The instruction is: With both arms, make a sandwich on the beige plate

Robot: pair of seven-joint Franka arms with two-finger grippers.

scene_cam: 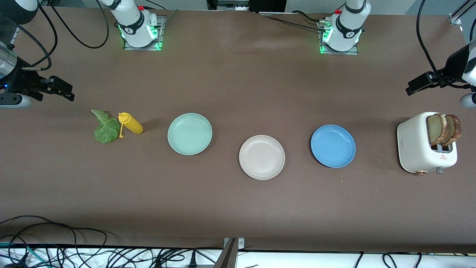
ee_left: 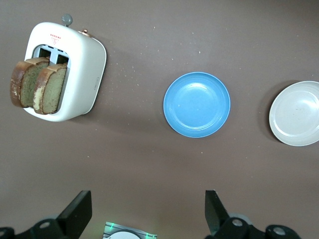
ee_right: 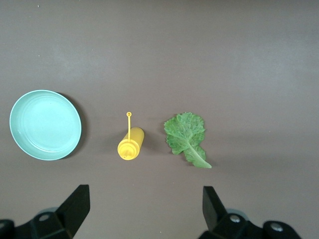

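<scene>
Above table ends, left hand [ee_left: 144, 214], right hand [ee_right: 142, 211] hover, fingers spread.

Matt beige plate [scene_cam: 261, 157] on a dull brown table [scene_cam: 238, 208]; near the blue plate [scene_cam: 333, 146], a white toaster [scene_cam: 416, 149] holds rough-crusted bread slices [scene_cam: 442, 128].

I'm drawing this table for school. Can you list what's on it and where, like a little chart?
beige plate: round pale beige plate, empty, mid-table, nearest the front camera of the three plates
green plate: round mint-green plate, empty, toward the right arm's end
blue plate: round blue plate, empty, toward the left arm's end
toaster: white toaster, two brown bread slices sticking up
lettuce: ruffled green lettuce leaf, flat beside yellow squeeze bottle
left gripper: open, above table near toaster
right gripper: open, above table near lettuce
</scene>
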